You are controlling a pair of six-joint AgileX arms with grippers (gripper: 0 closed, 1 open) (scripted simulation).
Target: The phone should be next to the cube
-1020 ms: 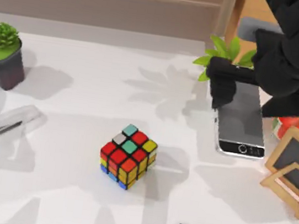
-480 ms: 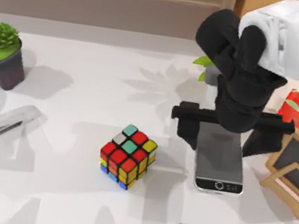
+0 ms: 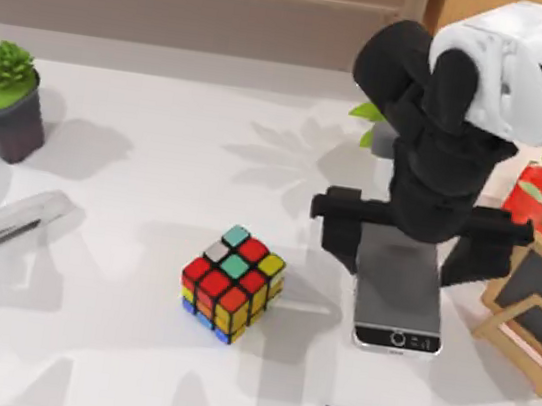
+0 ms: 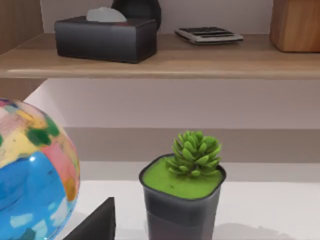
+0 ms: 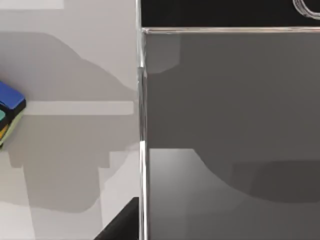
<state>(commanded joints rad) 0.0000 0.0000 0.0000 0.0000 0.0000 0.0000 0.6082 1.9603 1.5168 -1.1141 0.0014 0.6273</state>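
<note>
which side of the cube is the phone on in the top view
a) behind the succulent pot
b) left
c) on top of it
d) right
d: in the top view the phone is held above the table to the right of the cube, with a gap between them, in the right gripper.

Phone right of the cube, a gap between them.
</note>
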